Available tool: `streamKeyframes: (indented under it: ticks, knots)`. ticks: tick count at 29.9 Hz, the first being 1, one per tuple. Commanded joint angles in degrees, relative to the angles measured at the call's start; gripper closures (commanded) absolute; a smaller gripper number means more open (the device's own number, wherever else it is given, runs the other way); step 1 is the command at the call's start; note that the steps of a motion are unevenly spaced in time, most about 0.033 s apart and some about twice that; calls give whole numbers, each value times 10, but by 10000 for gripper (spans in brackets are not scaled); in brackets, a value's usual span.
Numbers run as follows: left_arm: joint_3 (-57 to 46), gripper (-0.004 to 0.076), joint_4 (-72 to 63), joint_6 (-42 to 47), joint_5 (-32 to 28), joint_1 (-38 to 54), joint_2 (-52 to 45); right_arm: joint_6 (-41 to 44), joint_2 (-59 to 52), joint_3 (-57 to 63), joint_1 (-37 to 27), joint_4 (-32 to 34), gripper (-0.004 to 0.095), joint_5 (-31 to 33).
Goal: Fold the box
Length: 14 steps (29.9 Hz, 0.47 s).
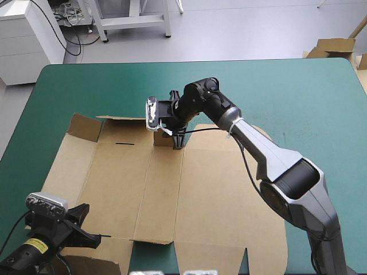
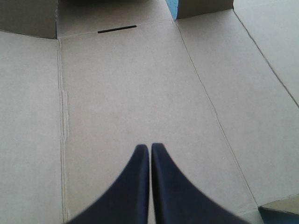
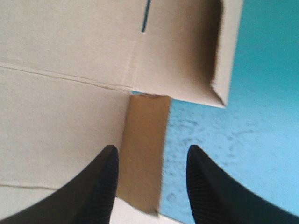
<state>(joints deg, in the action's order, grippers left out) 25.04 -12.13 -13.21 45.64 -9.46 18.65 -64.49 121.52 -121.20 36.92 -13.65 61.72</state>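
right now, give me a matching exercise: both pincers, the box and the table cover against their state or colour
Things:
1 left pincer
2 right pincer
3 box
4 table cover

States:
a teal-green
b open, at the box's far edge
c brown, mostly flat
d shut

Pairs: 1-d, 2-b, 3-c, 4-a

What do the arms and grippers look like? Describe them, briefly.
The right arm has silver-grey shells with black joints; the left arm is black with a yellow label. The left gripper and right gripper each have two broad black fin-shaped fingers.
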Motion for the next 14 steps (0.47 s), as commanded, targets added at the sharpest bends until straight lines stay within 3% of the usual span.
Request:
streamKeyframes:
  ticks: [1, 6, 13, 14]
  knots:
    - [15, 731, -12, 5, -38, 0, 7, 65, -73, -20, -12, 52, 476, -11]
    - [15, 731, -12, 5, -38, 0, 7, 233, -105, -20, -44, 146, 567, 28]
    - [15, 731, -11, 5, -38, 0, 7, 345, -159, -17, -116, 198, 924, 53]
    - [15, 731, -11, 5, -38, 0, 7, 361, -167, -16, -126, 195, 926, 53]
